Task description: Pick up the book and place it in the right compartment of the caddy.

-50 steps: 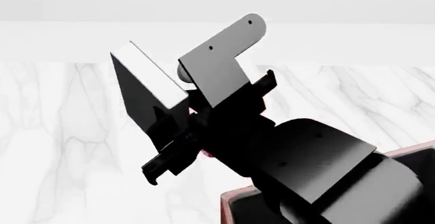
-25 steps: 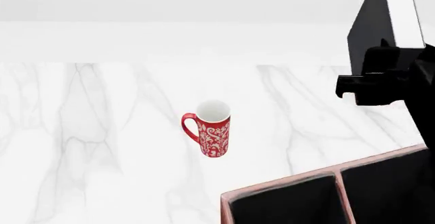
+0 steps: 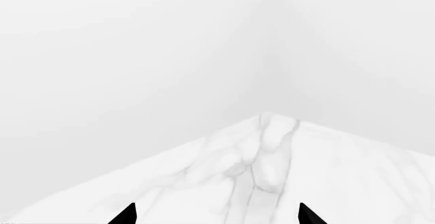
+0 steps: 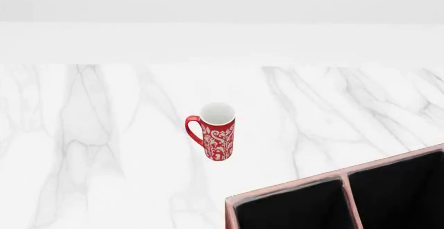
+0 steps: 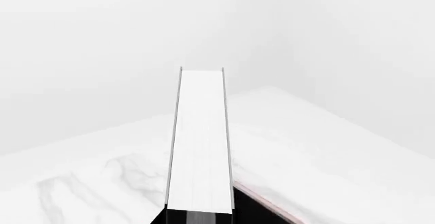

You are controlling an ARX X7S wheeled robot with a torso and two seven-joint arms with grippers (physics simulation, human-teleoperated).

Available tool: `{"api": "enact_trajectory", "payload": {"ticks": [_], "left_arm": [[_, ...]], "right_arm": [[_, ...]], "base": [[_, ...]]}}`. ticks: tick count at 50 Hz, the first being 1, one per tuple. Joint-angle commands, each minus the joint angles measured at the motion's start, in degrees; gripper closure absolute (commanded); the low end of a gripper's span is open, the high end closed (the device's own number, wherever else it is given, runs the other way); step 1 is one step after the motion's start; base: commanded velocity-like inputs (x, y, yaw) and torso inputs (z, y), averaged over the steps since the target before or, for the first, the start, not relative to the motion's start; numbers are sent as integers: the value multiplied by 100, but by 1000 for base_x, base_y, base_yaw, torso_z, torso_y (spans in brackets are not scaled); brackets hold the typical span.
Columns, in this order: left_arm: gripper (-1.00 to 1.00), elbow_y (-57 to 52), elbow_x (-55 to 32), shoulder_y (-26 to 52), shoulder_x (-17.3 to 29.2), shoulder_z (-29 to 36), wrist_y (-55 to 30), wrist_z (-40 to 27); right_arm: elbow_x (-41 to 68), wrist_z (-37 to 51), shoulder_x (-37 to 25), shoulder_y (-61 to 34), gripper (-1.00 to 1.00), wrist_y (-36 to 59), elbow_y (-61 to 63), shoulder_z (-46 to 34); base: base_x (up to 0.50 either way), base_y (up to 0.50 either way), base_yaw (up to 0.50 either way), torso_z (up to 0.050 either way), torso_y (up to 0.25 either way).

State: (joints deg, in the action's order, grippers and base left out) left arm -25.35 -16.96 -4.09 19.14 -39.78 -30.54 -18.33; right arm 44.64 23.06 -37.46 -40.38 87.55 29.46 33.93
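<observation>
In the right wrist view my right gripper [image 5: 199, 219] is shut on the book [image 5: 200, 137]. The book's white page edge faces the camera and its thin black covers show on either side. It is held above the marble table, and the caddy's pale pink rim [image 5: 266, 203] shows just beside and below it. In the head view the caddy [image 4: 291, 188] sits at the lower right with two black compartments split by a divider. Neither the book nor either gripper shows there. My left gripper [image 3: 217, 217] is open and empty over bare marble.
A red-and-white patterned mug [image 4: 215, 131] stands upright mid-table, left of and behind the caddy. The white marble table [image 4: 90, 135] ends at a pale wall behind. A table corner [image 3: 266, 117] shows in the left wrist view.
My right arm with the book swung from the middle of the head view to the right and out of it, uncovering the mug and the caddy.
</observation>
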Motion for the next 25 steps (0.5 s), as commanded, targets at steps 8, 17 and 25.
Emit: {"api": "enact_trajectory", "payload": {"ticks": [8,17,25], "left_arm": [[-100,40,84,-22,-122,-156,57,128],[-100,84,125,2,-122,-66,79,107],[-100,147,137,-8,-141,-34,148,117]], "right_arm": [[501,534,-177,441,100,70,71,1160],[492,603,-222,538,100,-138,-42,980],[304,562,-250,908,100,-530,-52,731]], "base": [[0,0,0,0,1],[0,0,0,0,1],[0,0,0,2,1]]}}
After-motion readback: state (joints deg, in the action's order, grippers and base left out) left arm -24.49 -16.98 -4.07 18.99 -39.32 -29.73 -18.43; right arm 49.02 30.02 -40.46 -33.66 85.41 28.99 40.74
